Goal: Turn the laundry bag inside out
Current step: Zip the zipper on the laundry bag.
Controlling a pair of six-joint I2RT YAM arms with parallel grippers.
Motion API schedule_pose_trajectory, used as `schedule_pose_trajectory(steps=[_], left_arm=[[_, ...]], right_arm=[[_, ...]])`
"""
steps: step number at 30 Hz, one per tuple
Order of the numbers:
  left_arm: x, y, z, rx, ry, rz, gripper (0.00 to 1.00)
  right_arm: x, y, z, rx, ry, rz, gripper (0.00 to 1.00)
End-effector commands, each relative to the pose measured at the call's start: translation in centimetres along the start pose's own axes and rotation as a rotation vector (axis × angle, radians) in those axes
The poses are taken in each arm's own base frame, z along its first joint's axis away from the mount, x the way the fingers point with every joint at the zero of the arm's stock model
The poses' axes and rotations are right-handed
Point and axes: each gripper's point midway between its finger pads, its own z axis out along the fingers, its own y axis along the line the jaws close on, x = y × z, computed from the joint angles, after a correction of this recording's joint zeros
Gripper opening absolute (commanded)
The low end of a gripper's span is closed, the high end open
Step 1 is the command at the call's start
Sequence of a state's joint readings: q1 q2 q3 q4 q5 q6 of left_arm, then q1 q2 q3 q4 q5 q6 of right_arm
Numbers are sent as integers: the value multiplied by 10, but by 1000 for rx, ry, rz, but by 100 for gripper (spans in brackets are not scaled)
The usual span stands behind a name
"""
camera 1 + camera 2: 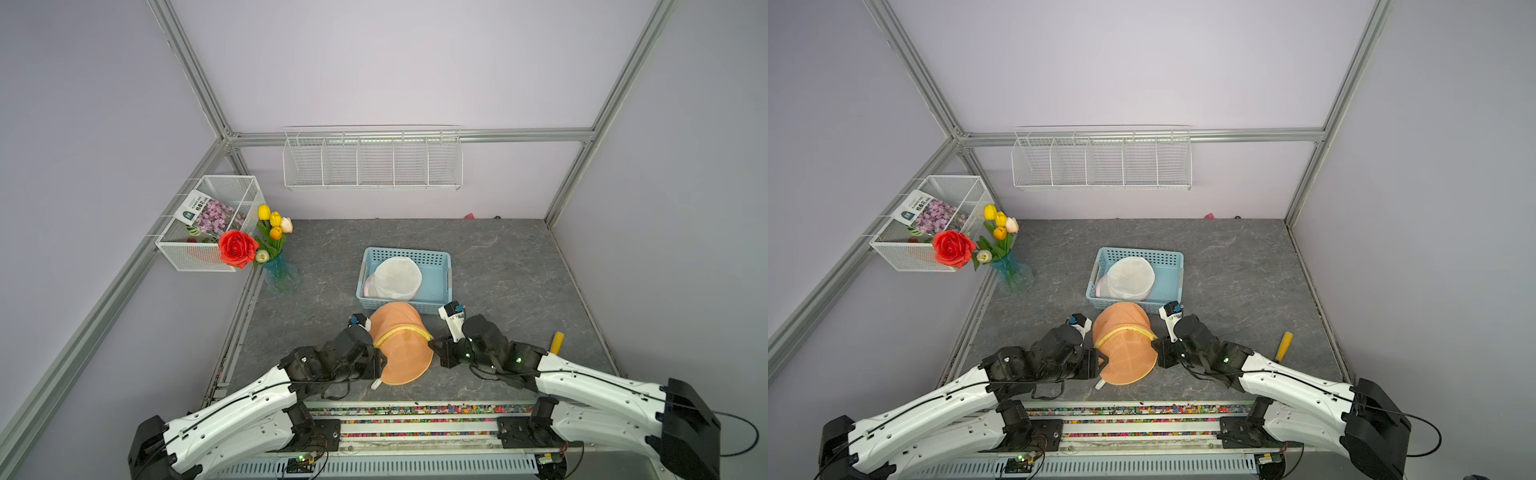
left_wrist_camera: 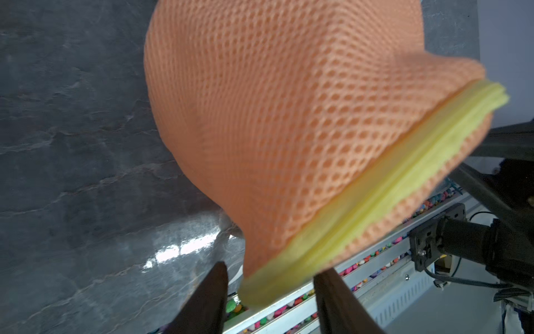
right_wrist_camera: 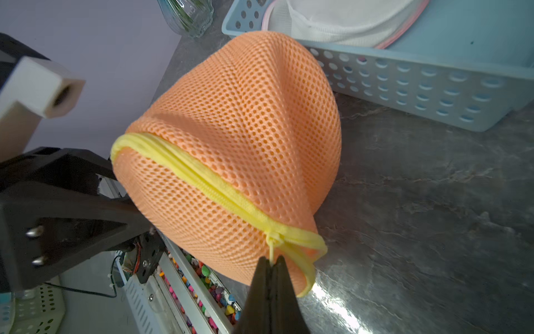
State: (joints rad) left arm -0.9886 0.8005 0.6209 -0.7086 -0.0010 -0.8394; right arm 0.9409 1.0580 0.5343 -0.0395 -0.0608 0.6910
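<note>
The laundry bag (image 1: 399, 349) (image 1: 1125, 345) is orange mesh with a yellow zipper (image 3: 202, 179), standing bunched up on the grey table between my two arms. My right gripper (image 3: 271, 258) (image 1: 432, 343) is shut on the thin yellow zipper pull (image 3: 271, 248) at the bag's right end. At the bag's left end my left gripper (image 2: 273, 270) (image 1: 380, 361) is open. The yellow zipper edge (image 2: 289, 277) lies loose between its spread fingers, not pinched. The bag (image 2: 289, 130) fills most of the left wrist view.
A blue basket (image 1: 440, 257) holding a white mesh bag (image 1: 397, 277) stands just behind the orange bag. A yellow-handled tool (image 1: 556, 341) lies at the right. A vase of tulips (image 1: 280, 270) and a wire basket (image 1: 199, 249) are at the left.
</note>
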Motion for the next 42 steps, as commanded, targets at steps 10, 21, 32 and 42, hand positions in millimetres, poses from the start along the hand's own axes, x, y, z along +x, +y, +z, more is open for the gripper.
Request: schedule_pose_trajectory(steps=[10, 21, 32, 42], left_arm=[[-73, -69, -73, 112, -221, 215, 63], [-184, -114, -5, 244, -325, 210, 64], [-140, -115, 77, 303, 45, 237, 55], [-89, -108, 41, 392, 80, 227, 56]], right_arm=[[-7, 8, 0, 2, 11, -100, 0], [-10, 15, -3, -6, 39, -146, 0], [-26, 8, -5, 20, 1, -120, 0], [-35, 4, -4, 15, -21, -83, 0]])
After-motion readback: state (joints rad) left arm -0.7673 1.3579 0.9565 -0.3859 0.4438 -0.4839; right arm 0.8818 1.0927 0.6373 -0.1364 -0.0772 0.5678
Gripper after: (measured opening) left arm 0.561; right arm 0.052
